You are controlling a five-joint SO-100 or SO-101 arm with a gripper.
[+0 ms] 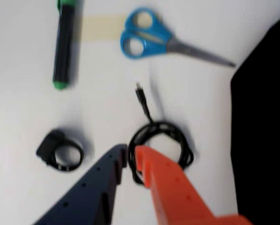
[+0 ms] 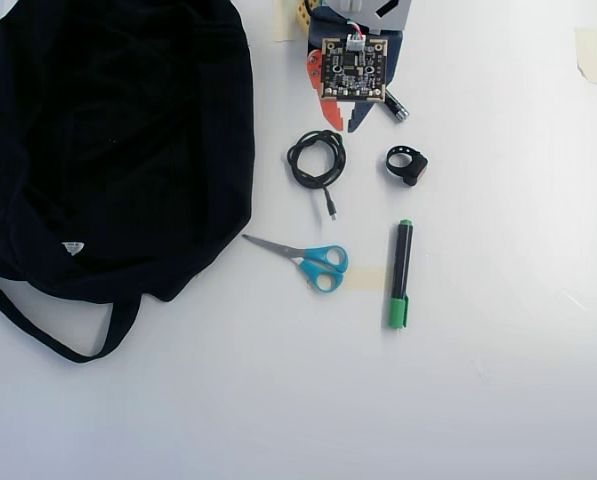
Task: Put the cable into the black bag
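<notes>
In my wrist view the strap ring (image 1: 60,152) lies left of my gripper (image 1: 131,157), whose fingers sit nearly pressed together, gripping nothing, tips at the near edge of the cable (image 1: 161,145). The black bag (image 1: 264,126) lies right.

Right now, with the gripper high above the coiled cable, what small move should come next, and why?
Probably open slightly and lower onto the coil's near edge. In the wrist view the gripper looks nearly closed high above the cable, which lies loose on the table beside the black bag.
</notes>
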